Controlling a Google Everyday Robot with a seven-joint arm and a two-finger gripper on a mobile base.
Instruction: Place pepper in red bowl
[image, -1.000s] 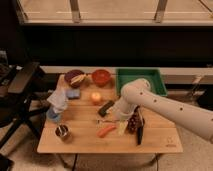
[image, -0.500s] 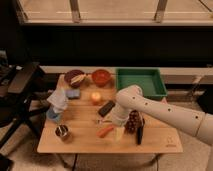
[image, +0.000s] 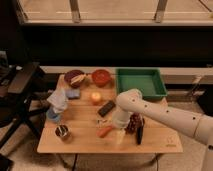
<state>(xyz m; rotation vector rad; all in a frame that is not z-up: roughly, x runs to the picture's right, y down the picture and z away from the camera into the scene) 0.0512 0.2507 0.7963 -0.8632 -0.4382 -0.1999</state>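
Note:
The pepper (image: 104, 131), slim and orange-red, lies on the wooden table (image: 75, 142) near the front middle. My gripper (image: 119, 131) hangs from the white arm just right of the pepper, close to the table top. I cannot tell whether it touches the pepper. The red bowl (image: 101, 77) stands at the table's back, left of the green bin, far from the gripper.
A dark maroon bowl (image: 75, 77) with yellowish contents stands beside the red bowl. The green bin (image: 141, 82) is back right. A round yellow-orange fruit (image: 95, 97), a black block (image: 106, 108), grapes (image: 134, 123), a blue sponge (image: 73, 93) and a small cup (image: 62, 132) lie around.
The arm has swung a little to the left and the gripper has come down beside the pepper. The pepper has not moved.

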